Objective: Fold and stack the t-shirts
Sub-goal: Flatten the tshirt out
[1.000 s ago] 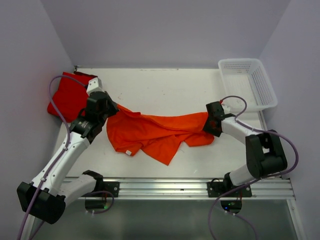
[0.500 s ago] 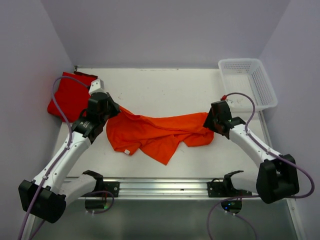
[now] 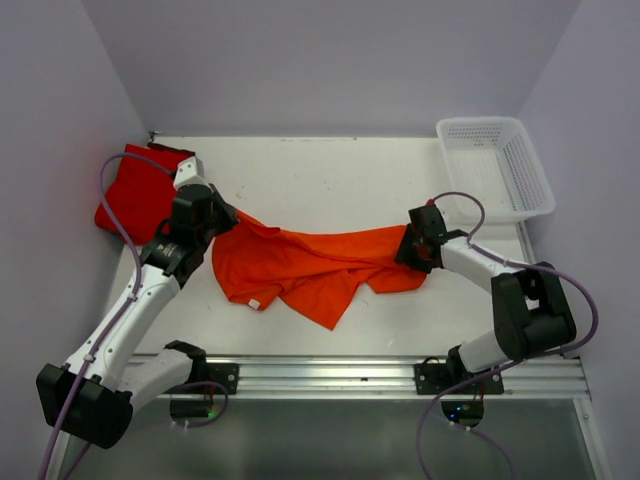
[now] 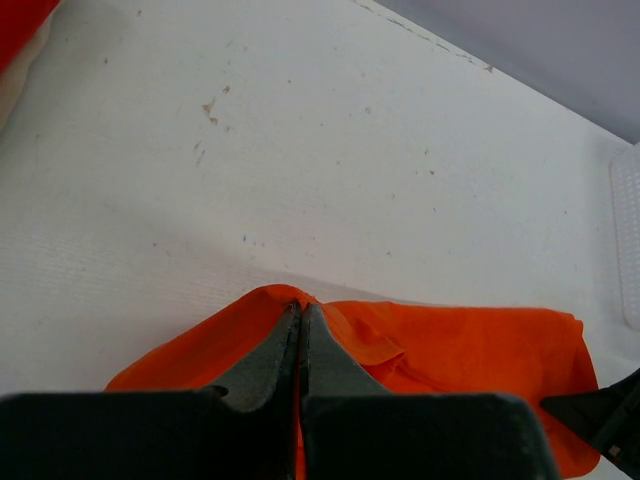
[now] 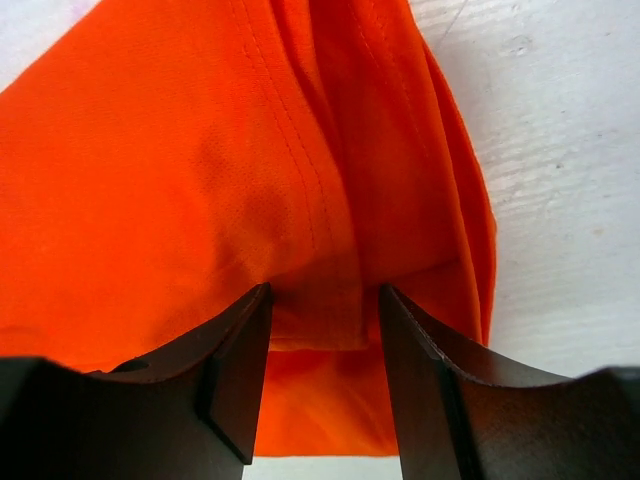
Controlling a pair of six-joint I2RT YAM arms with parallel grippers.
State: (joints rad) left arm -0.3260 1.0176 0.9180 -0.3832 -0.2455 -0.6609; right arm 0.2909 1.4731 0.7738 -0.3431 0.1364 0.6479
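Observation:
The bright orange t-shirt (image 3: 310, 265) lies crumpled and stretched across the middle of the table. My left gripper (image 3: 228, 215) is shut on its upper left corner, and the cloth (image 4: 450, 350) peaks around the pinched fingertips (image 4: 300, 308). My right gripper (image 3: 405, 250) is at the shirt's right end. It is open, its jaws standing apart over a fold of orange cloth (image 5: 320, 200) that lies between them without being pinched. The deeper red t-shirt (image 3: 135, 190) lies folded at the table's far left edge, behind the left arm.
A white mesh basket (image 3: 495, 165) stands at the back right corner of the table. Grey walls close in the back and both sides. The arms' mounting rail (image 3: 330, 375) runs along the near edge.
The right arm swung out to the right half a second ago and has come back, its gripper now further left over the shirt's right end. The left gripper has kept its hold and hardly moved.

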